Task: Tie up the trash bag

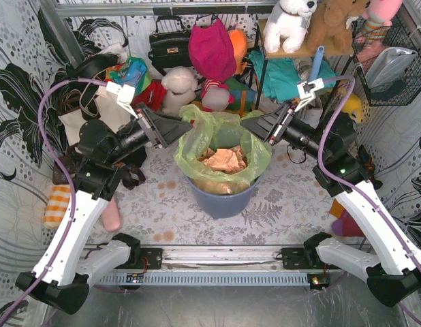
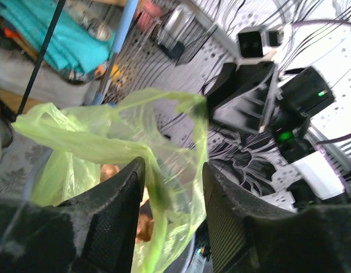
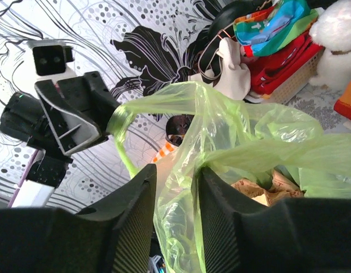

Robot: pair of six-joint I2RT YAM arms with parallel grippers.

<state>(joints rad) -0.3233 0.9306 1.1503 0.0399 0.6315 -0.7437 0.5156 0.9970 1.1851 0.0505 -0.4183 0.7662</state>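
Note:
The lime-green trash bag (image 1: 223,133) lines a round blue-grey bin (image 1: 221,199) at the table's middle, with crumpled brown paper (image 1: 224,160) inside. My left gripper (image 1: 189,129) is at the bag's left rim and my right gripper (image 1: 246,123) at its right rim. In the left wrist view the left gripper (image 2: 172,166) stands open, with loose bag film (image 2: 107,142) hanging between its fingers, unpinched. The right wrist view shows the right gripper (image 3: 176,172) also open, a fold of the bag (image 3: 249,136) lying in the gap and draped over its right finger.
Behind the bin stand stuffed toys (image 1: 180,87), a black handbag (image 1: 168,46) and a cream tote (image 1: 95,112). A shelf with plush animals (image 1: 292,24) and a wire basket (image 1: 391,61) are at the back right. Patterned walls close both sides.

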